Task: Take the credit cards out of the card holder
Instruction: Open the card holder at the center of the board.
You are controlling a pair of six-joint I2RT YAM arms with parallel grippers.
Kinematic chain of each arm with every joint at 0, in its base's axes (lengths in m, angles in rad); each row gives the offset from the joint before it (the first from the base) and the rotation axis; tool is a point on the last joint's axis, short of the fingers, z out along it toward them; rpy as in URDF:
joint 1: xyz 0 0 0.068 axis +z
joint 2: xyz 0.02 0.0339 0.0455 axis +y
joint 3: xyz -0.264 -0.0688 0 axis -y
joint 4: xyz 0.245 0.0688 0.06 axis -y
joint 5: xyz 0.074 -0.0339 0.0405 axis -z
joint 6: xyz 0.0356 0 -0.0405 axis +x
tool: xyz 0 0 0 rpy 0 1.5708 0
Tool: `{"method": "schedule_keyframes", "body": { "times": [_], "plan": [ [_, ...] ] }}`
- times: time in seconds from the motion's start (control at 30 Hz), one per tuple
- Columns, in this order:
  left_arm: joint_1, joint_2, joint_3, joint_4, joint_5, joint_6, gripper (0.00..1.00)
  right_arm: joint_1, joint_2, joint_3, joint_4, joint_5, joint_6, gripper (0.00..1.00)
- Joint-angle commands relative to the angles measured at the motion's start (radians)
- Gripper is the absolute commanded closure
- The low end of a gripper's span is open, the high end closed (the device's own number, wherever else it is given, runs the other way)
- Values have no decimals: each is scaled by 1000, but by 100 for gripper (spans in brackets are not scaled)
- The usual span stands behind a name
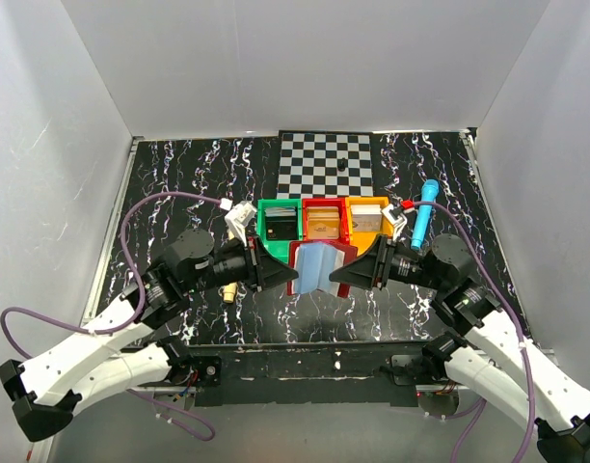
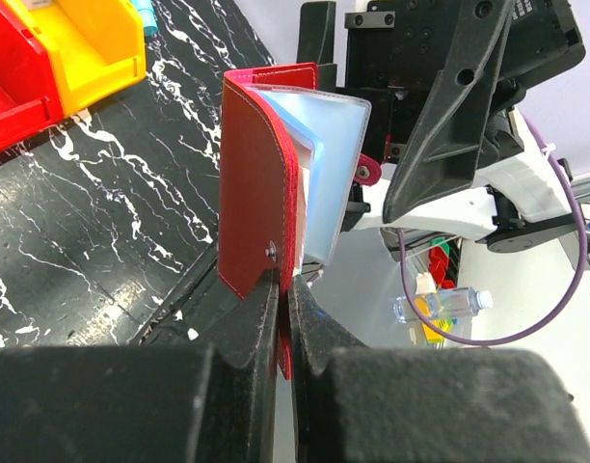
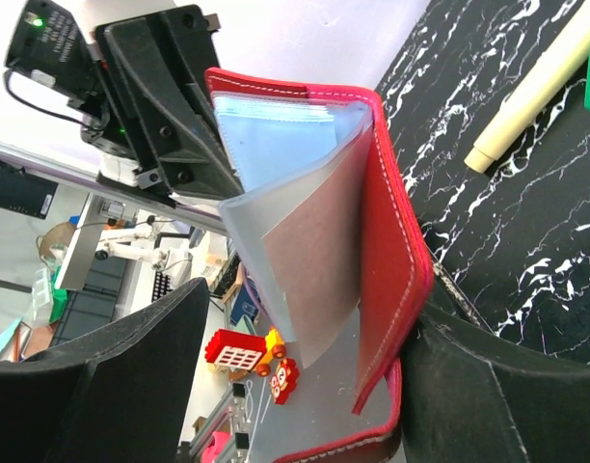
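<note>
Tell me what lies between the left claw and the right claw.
The card holder, spread open, fills the gap between the left claw and the right claw, seen best from the top view.

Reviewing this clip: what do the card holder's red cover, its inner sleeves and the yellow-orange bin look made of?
The cover of the card holder looks like leather or faux leather, which one is unclear: matte red, pale stitching along the edge. The inner sleeves seem thin frosted plastic, translucent and bending. The yellow-orange bin looks like glossy moulded hard plastic.
</note>
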Motion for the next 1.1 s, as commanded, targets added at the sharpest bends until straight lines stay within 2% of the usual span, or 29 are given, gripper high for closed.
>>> {"method": "schedule_keyframes", "body": {
  "times": [0.0, 0.37, 0.7, 1.07],
  "plan": [
    [-14, 35, 67, -20, -17, 18, 100, -3, 23, 44, 20, -21, -17, 22],
    [-66, 132, 174, -89, -84, 58, 100, -4, 54, 81, -97, 20, -91, 22],
    [-144, 275, 352, -313, -243, 84, 100, -3, 54, 81, -172, 91, -117, 17],
    [-158, 281, 363, -353, -287, 63, 100, -3, 26, 61, -143, 106, -92, 17]
  ]
}}
